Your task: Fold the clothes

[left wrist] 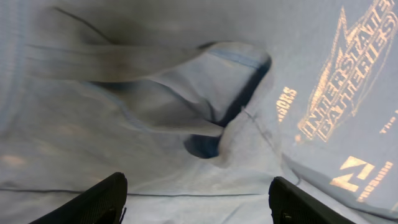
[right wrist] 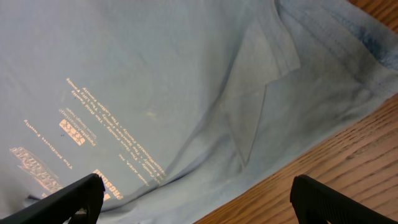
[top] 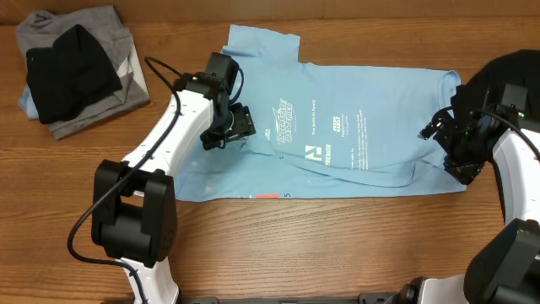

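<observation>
The light blue T-shirt (top: 354,127) lies spread across the middle of the table, print side up, with a sleeve folded in at its left. My left gripper (top: 239,125) hovers over that left part. In the left wrist view the left gripper (left wrist: 198,202) is open, with only the rumpled sleeve fold (left wrist: 205,124) and printed front of the blue T-shirt beneath. My right gripper (top: 447,143) is at the shirt's right end. It (right wrist: 199,199) stands wide open over the shirt's edge (right wrist: 261,93) and the bare wood, holding nothing.
A pile of folded grey and black clothes (top: 76,67) sits at the table's back left corner. The wooden table (top: 337,245) shows in front of the shirt. The left arm's base (top: 135,219) stands at the front left.
</observation>
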Action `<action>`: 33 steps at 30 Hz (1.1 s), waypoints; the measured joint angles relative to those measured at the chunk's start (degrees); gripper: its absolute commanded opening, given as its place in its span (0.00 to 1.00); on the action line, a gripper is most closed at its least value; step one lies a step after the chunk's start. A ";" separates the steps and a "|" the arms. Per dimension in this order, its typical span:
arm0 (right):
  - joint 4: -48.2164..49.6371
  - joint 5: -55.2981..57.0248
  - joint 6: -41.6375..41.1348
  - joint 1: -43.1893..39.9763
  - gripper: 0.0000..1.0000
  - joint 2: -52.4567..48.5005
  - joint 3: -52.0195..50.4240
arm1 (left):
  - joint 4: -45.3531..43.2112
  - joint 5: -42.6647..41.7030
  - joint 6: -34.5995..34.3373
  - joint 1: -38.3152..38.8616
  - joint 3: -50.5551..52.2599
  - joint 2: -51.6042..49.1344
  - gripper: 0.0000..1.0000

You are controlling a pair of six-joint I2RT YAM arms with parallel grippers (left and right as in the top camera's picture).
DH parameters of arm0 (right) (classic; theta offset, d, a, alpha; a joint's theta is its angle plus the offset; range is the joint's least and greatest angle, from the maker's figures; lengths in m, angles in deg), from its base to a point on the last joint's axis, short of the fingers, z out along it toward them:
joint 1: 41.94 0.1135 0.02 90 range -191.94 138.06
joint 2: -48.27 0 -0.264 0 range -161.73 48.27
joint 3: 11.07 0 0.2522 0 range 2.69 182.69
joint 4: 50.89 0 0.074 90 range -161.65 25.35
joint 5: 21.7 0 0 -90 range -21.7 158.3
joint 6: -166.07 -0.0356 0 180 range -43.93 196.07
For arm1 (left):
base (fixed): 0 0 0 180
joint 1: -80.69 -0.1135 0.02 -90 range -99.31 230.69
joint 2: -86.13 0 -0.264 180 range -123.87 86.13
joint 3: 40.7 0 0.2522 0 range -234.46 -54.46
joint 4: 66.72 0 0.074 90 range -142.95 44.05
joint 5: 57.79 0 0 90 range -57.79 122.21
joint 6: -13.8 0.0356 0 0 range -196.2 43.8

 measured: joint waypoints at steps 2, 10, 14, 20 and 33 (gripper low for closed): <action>-0.22 -0.42 0.00 0.00 1.00 0.00 0.00 | -0.50 -0.85 -1.09 0.35 0.39 -0.26 0.75; -0.68 -0.61 0.04 0.00 1.00 0.00 -0.04 | -0.98 -2.38 -5.05 0.68 0.63 -3.15 0.71; -0.76 -0.52 0.83 0.00 1.00 0.00 -0.04 | -1.68 -3.02 -6.19 0.52 0.63 -6.23 0.64; -0.74 -0.52 1.29 0.00 1.00 0.00 -0.04 | -3.85 -3.98 -6.73 0.15 0.90 -8.52 0.44; -0.48 -0.42 1.31 0.00 1.00 0.00 -0.04 | -6.80 -4.50 -6.62 -0.24 1.01 -8.59 0.19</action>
